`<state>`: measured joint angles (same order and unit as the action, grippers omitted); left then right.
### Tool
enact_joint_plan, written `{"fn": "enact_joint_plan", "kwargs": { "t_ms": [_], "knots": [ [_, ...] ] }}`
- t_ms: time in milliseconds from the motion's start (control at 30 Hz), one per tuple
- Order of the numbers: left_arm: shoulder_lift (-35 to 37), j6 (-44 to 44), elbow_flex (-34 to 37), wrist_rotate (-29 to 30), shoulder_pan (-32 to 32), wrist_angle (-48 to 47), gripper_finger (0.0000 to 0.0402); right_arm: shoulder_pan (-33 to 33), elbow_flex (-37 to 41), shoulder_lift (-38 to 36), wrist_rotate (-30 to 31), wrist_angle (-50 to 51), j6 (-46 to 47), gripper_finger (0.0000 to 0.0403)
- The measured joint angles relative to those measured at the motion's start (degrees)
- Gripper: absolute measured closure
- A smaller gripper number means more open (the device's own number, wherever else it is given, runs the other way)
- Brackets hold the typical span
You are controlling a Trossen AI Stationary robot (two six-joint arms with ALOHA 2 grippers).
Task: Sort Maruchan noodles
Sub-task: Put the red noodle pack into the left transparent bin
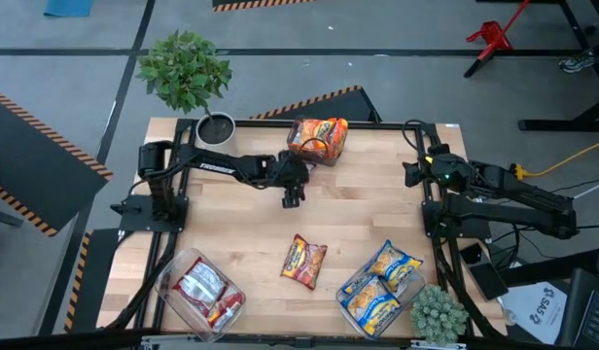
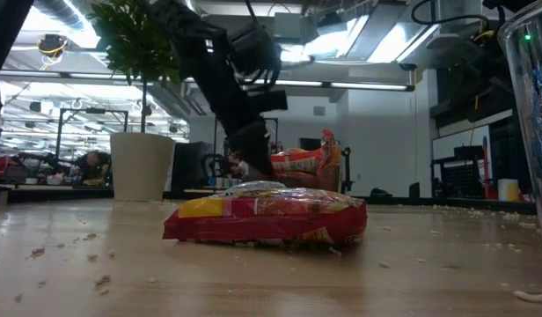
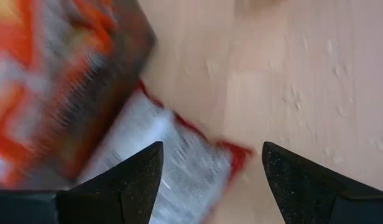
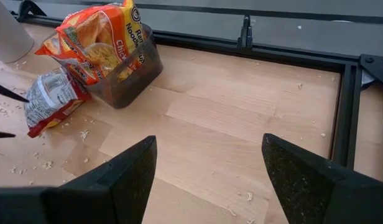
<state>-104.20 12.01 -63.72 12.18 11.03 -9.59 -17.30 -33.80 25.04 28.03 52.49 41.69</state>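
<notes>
Left end effector (image 1: pixel 292 197) gapes empty over the silver-and-red packet (image 4: pixel 50 98) beside the orange-packet bin (image 4: pixel 126 71) — we straddle it squarely, then close. Right end effector (image 4: pixel 207 180) waits, part open.

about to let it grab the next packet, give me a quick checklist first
1. Left hand open, nothing held: ok.
2. Right hand open, parked at the table's right edge: ok.
3. Silver-and-red packet on the table beside the orange bin, not in a bin: not ok.
4. Loose red-and-yellow packet on the bare table, unobstructed: ok.
5. Orange packets seated fully in their bin: cannot tell.
</notes>
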Motion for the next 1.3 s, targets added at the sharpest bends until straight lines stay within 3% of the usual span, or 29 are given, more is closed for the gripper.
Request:
{"fn": "enact_joint_plan", "kwargs": {
  "t_ms": [133, 333, 633, 833, 1200, 1300],
  "knots": [
    [-2.1, -1.0, 0.0, 0.2, -0.7, -0.3, 0.0134, 0.0, 0.0, 0.0, 0.0, 0.0, 0.0, 0.0123],
    [-6.0, 0.8, 0.0, 9.9, -2.5, 0.1, 0.0134, 0.0, 0.0, 0.0, 0.0, 0.0, 0.0, 0.0123],
    [-8.4, -3.9, -0.3, 12.3, -2.7, 0.2, 0.0148, 0.0, 0.0, 0.0, -0.6, 0.1, 0.0, 0.0123],
    [-8.5, -8.0, -0.3, 13.7, -3.0, -1.2, 0.0209, 0.0, 0.0, 0.0, -0.6, 0.1, 0.0, 0.0123],
    [-8.5, -16.8, -0.2, 14.1, -3.6, -2.0, 0.0376, 0.0, 0.0, 0.0, -1.1, 0.1, 0.0, 0.0123],
    [-8.1, -19.3, -0.1, 12.2, -4.6, -2.2, 0.0396, 0.0, 0.0, 0.0, -1.9, 0.1, 0.0, 0.0123]
  ]
}}
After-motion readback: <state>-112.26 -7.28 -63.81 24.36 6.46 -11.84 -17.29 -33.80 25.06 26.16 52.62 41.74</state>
